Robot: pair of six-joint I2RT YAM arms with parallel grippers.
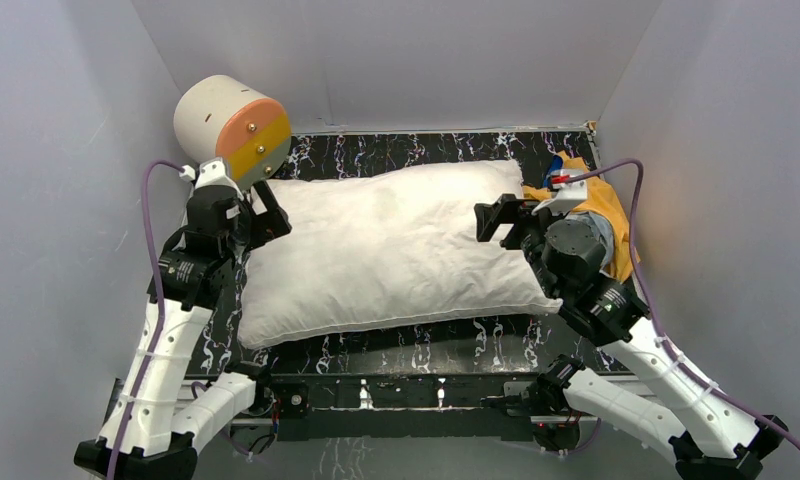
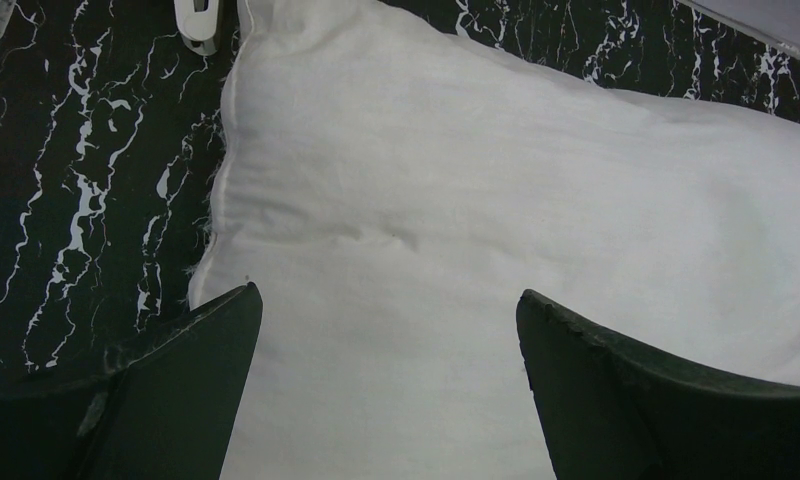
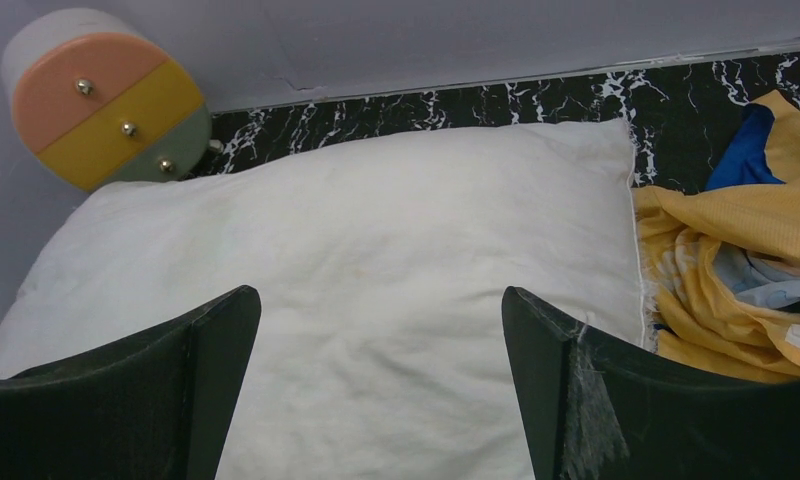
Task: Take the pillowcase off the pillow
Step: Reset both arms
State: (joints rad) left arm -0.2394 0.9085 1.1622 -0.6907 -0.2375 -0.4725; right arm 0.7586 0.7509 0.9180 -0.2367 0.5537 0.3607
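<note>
- Currently both pairs of jaws stand spread wide, holding nothing: left gripper [image 2: 386, 300] over the pillow's [image 1: 396, 250] left end, right gripper [image 3: 376, 295] over its right end.
- Pillow lies uncovered across the table [image 1: 396, 345].
- Pillowcase [image 3: 736, 250] lies crumpled against its right edge.

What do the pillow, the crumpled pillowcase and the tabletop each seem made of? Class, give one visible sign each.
Pillow: matte white woven cloth over soft stuffing; it puffs, wrinkles and shows a stitched edge seam. Pillowcase: thin matte fabric, orange-yellow and blue; it lies in loose folds. Tabletop: smooth black surface with white veins, marble-look; stone or printed laminate, I cannot tell.
</note>
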